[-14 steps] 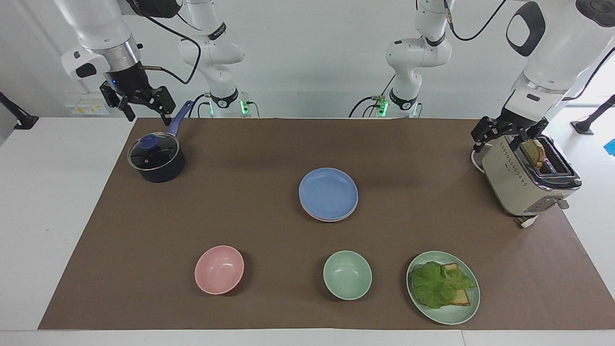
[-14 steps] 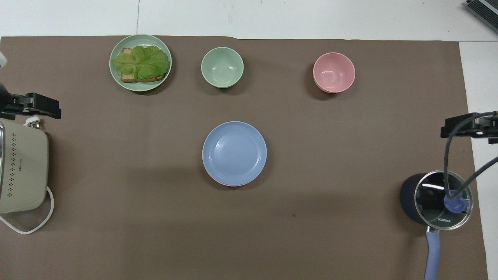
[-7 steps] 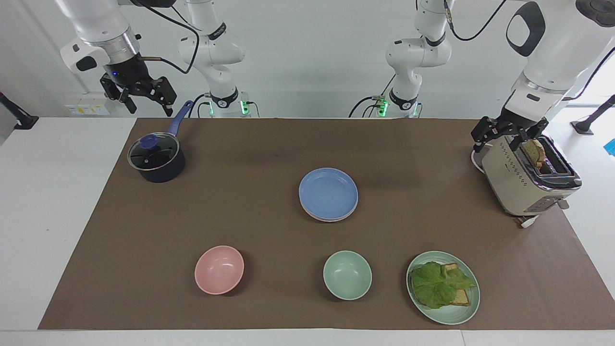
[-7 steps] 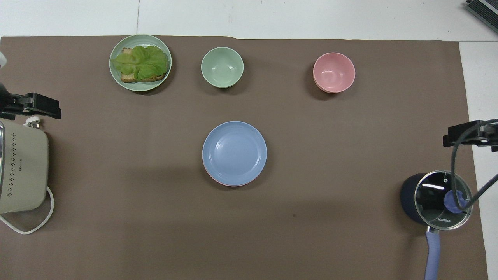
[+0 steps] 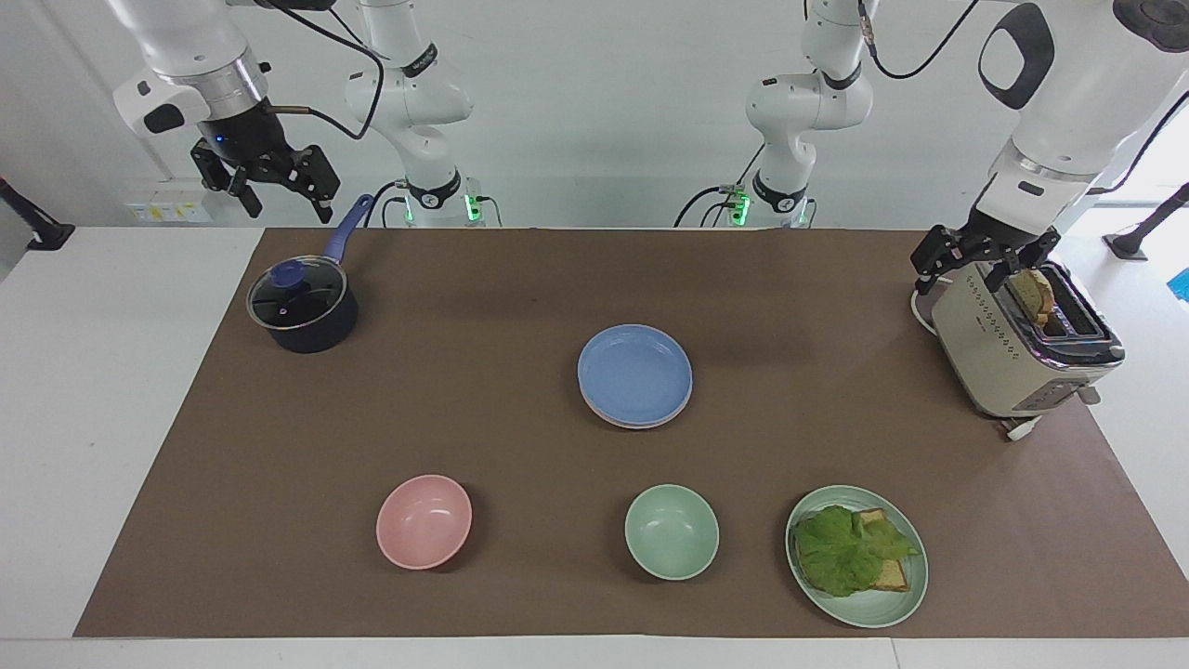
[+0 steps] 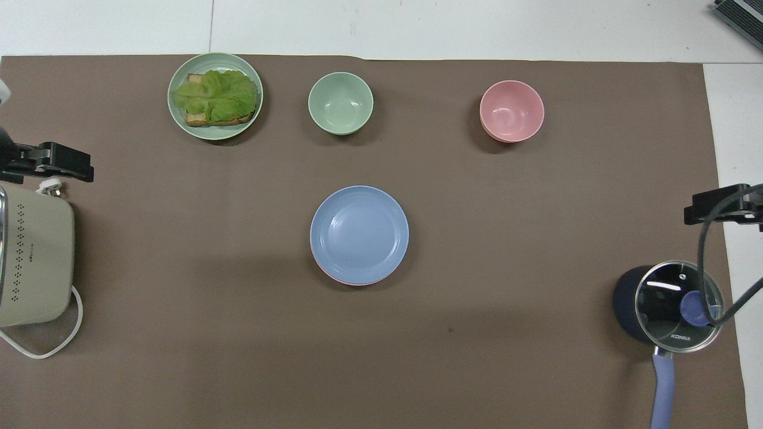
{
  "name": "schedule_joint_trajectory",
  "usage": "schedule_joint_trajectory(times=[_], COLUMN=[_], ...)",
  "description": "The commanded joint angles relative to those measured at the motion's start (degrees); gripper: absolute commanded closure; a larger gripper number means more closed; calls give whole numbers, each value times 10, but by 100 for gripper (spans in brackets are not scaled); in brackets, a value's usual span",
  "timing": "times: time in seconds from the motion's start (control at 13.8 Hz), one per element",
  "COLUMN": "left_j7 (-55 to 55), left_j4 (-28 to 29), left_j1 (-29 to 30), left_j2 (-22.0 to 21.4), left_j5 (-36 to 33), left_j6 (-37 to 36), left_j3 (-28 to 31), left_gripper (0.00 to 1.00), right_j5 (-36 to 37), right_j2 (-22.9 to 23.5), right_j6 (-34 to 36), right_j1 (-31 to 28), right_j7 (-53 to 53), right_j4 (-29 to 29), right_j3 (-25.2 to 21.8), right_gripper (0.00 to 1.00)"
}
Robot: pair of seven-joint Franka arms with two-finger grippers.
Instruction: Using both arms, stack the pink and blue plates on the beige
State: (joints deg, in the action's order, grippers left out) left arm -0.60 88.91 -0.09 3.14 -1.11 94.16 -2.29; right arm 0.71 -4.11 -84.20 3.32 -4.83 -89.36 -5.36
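**Apparently stacked: both pincers are hanging clear of the plates**

Judging from how things are lying, the stacking itself is looking done, and the step in hand is reading as parking the arms. The blue plate point(image 5: 635, 373) is sitting on top of the pile in the middle of the bench point(image 5: 464, 418). A thin rim of the pink plate point(image 6: 334, 280) is peeking out from under it on the robots' side. The beige plate is not showing clearly beneath them, so I cannot tell whether it is lying at the bottom.

The right pincer point(image 5: 271, 195) is hovering high by the lidded saucepan point(image 5: 302, 311), on the side away from its handle, its fingers spread and gripping nothing. The left pincer point(image 5: 983, 263) is hanging high up beside the toaster point(image 5: 1017, 353), well clear of the slice of bread in its slot. It is likewise spread and empty.

The pile is lying well apart from both pincers, roughly midway between them and far below the right one.

Doing this step well is probably meaning three things:
- keeping both pincers raised
- steering the left one clear of the toaster and its bread, and the right one clear of the saucepan
- sweeping neither across the pile, since the upper plates are sitting slightly off-centre and could be sliding if nudged
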Motion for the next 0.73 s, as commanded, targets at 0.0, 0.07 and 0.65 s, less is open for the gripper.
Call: schedule_joint_trajectory(times=[0.0,0.07,0.65], left_j7=[-1,-1,-1], left_j4=[2,2,2], left_j1=[7,7,7], left_j2=[-6,-6,-6], left_j5=[-9,-9,-9], left_j6=[-8,-8,-8], left_j3=[-6,-6,-6], left_gripper=[0,0,0], right_j5=[10,11,8], right_j2=[-5,-5,-8], right_j6=[11,5,-7], right_j1=[-5,-5,-5], right_j7=[18,18,17], right_j4=[4,4,1], right_j3=[3,3,3], right_gripper=[0,0,0])
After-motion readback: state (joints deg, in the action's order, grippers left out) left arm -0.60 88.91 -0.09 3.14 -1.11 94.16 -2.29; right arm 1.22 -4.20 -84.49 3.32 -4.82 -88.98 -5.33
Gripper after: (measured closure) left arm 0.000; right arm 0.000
